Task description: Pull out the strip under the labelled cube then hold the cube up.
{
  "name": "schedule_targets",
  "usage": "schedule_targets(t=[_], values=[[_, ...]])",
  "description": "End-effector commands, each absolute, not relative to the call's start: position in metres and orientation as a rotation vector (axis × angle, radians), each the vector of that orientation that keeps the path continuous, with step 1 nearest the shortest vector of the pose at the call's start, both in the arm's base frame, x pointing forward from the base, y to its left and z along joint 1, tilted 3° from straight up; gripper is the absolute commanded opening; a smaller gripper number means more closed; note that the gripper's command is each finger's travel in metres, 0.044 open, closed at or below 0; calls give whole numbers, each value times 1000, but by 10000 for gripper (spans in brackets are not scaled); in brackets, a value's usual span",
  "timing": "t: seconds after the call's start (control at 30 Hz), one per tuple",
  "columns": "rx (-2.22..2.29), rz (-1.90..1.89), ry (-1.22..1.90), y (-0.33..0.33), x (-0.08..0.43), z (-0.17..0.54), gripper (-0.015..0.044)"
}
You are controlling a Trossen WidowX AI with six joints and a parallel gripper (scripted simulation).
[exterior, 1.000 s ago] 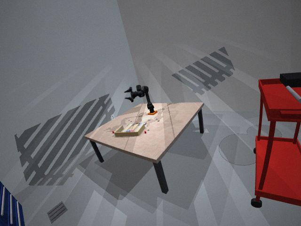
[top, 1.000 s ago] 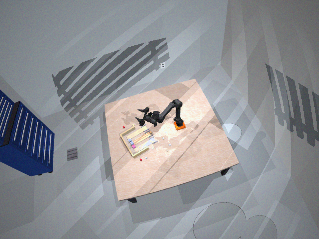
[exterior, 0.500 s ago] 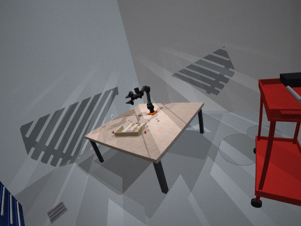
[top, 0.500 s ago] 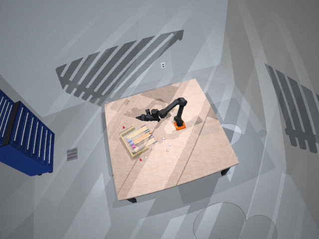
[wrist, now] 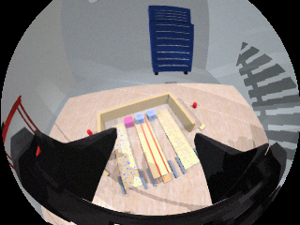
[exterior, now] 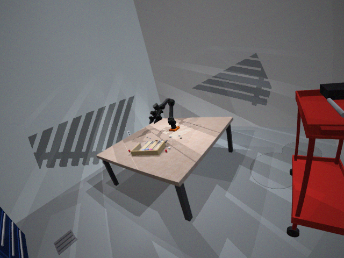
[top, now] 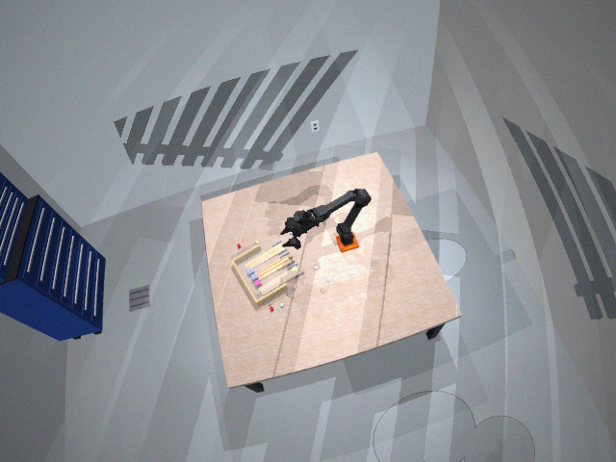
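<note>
Looking down from my pincer (wrist: 150, 150), I see the big table (top: 347, 318) under it, there to hold everything up. Just ahead of my pincer sits the wooden tray (wrist: 111, 114), which keeps the strips (wrist: 153, 146) in a row, their near ends poking toward me so I can pull one. At the far end sit three small cubes (wrist: 139, 116); which has the label, I cannot tell. My pincer is wide apart and holds nothing.

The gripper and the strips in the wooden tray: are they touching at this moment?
Apart. In the exterior view the gripper hangs high above the table, well clear of the strips. The wrist view shows both open fingers with the strips far below.
</note>
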State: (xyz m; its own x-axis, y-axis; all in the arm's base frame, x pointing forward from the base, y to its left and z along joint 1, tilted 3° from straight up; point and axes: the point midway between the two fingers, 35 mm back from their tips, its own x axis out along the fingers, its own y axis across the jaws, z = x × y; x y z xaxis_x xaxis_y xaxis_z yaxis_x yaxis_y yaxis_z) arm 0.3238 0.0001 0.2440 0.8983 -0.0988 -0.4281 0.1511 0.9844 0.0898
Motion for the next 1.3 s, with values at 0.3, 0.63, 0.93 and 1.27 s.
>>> schedule_targets(t=[0.3, 0.63, 0.93, 1.27], values=[[-38, -3, 563, 5, 300, 217, 400], [-46, -3, 595, 4, 303, 215, 348], [-144, 31, 1013, -6, 344, 178, 111], [-207, 128, 1467, -18, 375, 118, 0]])
